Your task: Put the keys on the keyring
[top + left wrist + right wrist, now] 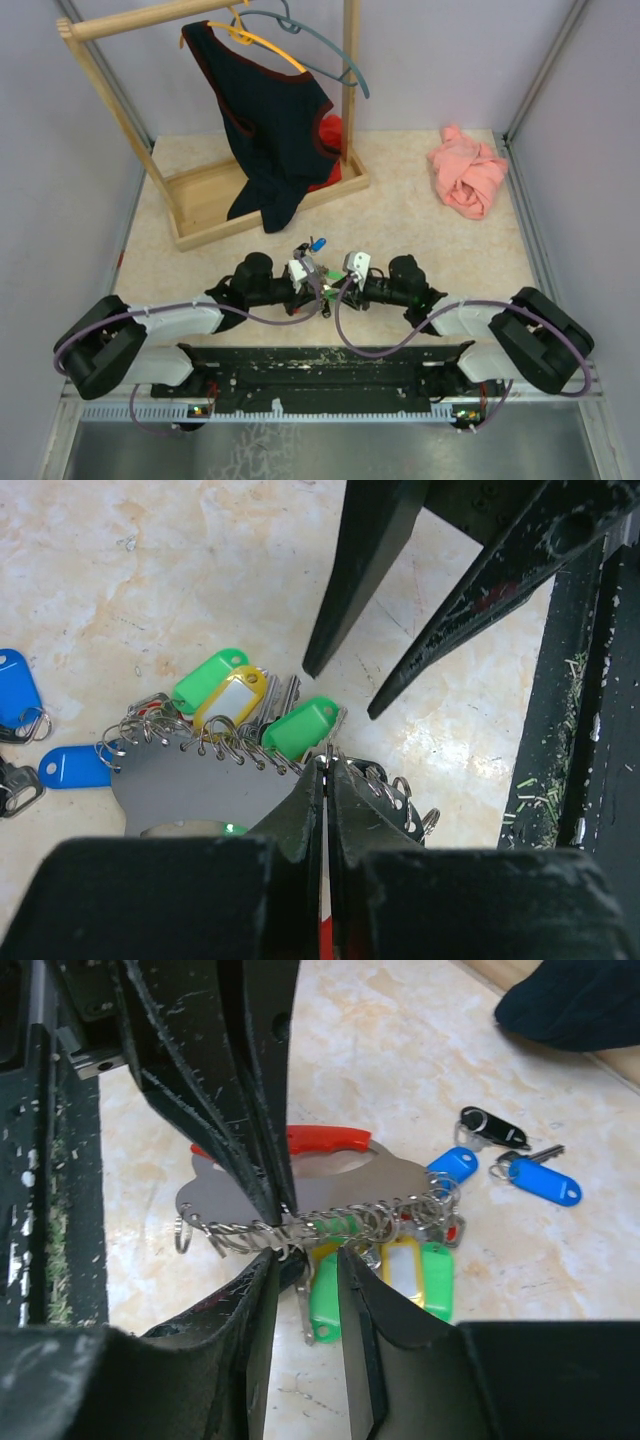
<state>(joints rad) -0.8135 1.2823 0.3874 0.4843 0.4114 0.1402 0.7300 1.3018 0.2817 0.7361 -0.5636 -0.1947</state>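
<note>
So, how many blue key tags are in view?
2: one blue tag by the ring row, another farther out beside the black tag. Others may be hidden.

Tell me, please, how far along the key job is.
Done: green and yellow tagged keys hang on the keyring plate. In hand: the left gripper is shut on the plate's ringed edge; the right gripper stands open beside it. Left: a blue key and a black one lie loose on the table.
</note>
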